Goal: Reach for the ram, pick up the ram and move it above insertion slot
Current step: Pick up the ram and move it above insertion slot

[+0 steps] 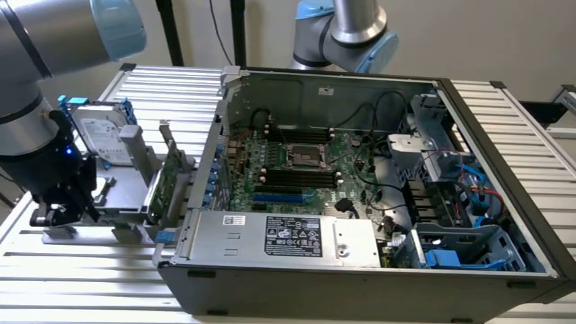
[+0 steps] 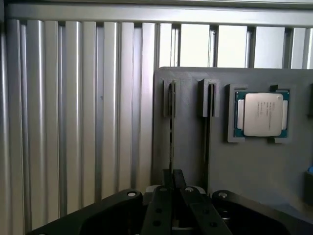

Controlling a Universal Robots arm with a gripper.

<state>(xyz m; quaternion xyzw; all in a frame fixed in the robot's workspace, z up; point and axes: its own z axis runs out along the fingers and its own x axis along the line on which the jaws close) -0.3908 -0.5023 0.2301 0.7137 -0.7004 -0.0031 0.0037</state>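
Fingers of the black gripper, lower left in the exterior view, are clenching the thin circuit-board ram, pick-up apparently needing a straight lift.

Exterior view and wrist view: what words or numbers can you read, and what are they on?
No text reads clearly enough to quote.
Black label on the silver metal power supply box: print too small to read.
White sticker beside it: too small to read.
White label on the silver hard drive: too small to read.
Silver-lidded square processor chip: no marking readable.
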